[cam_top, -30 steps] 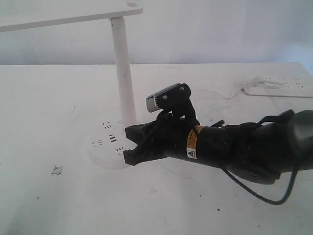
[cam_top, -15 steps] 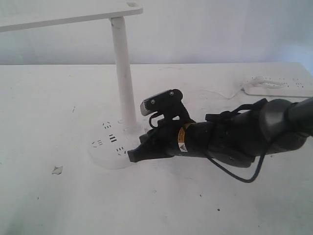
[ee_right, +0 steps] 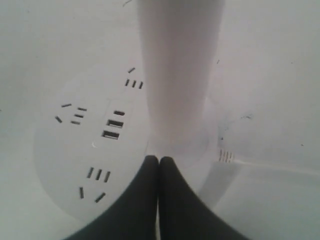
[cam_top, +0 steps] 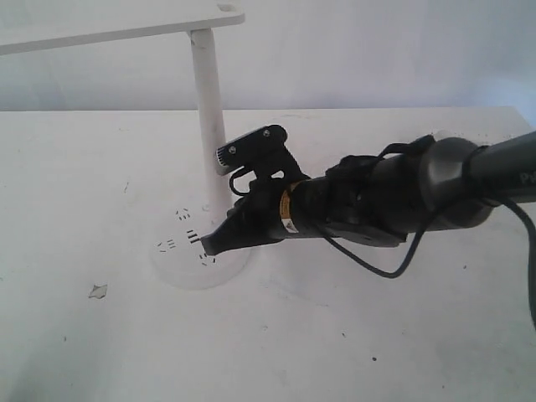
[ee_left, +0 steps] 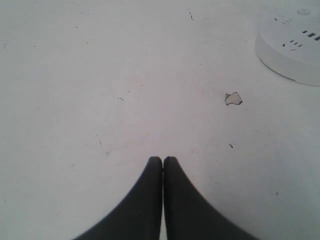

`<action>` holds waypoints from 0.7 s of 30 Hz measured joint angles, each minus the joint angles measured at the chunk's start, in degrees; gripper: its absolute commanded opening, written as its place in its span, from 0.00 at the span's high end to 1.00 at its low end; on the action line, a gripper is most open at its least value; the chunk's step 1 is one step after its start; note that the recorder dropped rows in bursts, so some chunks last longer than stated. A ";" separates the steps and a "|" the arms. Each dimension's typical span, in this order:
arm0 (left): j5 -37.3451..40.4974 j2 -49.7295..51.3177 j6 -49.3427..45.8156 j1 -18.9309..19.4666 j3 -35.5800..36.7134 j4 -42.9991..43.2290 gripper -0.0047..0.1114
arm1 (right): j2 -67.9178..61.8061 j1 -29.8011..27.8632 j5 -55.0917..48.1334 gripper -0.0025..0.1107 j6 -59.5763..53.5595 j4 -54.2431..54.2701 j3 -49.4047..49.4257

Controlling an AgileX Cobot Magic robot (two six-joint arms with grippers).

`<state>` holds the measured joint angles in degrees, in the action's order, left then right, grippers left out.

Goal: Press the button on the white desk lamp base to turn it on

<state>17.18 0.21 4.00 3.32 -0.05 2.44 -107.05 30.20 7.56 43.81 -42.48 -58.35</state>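
Lamp base (cam_top: 179,258), closed right jaws now atop

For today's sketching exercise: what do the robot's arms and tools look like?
Right arm: black, rounded, with a loose black cable, an orange-and-white label and a grey-faced camera. Right tool and left tool: black, curved, tapering to narrow tips.

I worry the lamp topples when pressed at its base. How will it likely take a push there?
Probably stays put: the base is a wide flat disc on the table, and the shut right gripper meets it low, beside the column. The long head overhangs one side, so a shove higher up might tip it. Smooth plastic may slide sideways.
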 measured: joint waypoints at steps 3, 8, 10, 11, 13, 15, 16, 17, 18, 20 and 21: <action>0.00 0.00 0.00 0.00 0.00 0.00 0.96 | -0.51 0.34 -3.97 0.98 0.00 -1.50 -1.15; 0.00 0.00 0.00 0.00 0.00 0.00 0.96 | -0.60 2.69 -9.41 0.98 -1.29 -3.00 -1.39; 0.00 0.00 0.00 0.00 0.00 0.00 0.96 | -0.60 4.34 -11.87 0.98 -3.20 -3.07 -1.39; 0.00 0.00 0.00 0.00 0.00 0.00 0.96 | -0.60 5.36 -13.18 0.98 -4.57 -3.07 -1.39; 0.00 0.00 0.00 0.00 0.00 0.00 0.96 | -0.60 7.39 -14.92 0.98 -7.22 -3.20 -1.29; 0.00 0.00 0.00 0.00 0.00 0.00 0.96 | -0.60 9.18 -16.69 0.98 -9.57 -3.30 -0.46; 0.00 0.00 0.00 0.00 0.00 0.00 0.96 | -0.47 9.89 -17.58 0.98 -10.07 -3.30 0.19; 0.00 0.00 0.00 0.00 0.00 0.00 0.96 | -0.04 10.32 -18.20 0.98 -10.45 -3.30 0.87; 0.00 0.00 0.00 0.00 0.00 0.00 0.96 | 0.55 10.58 -18.84 0.98 -10.83 -3.30 1.87; 0.00 0.00 0.00 0.00 0.00 0.00 0.96 | 2.45 10.86 -19.67 0.98 -10.94 -3.30 4.26; 0.00 0.00 0.00 0.00 0.00 0.00 0.96 | 4.00 10.86 -19.87 0.98 -10.94 -3.30 5.87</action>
<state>17.18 0.21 4.00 3.32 -0.05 2.44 -103.06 41.05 -12.31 32.88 -45.78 -52.48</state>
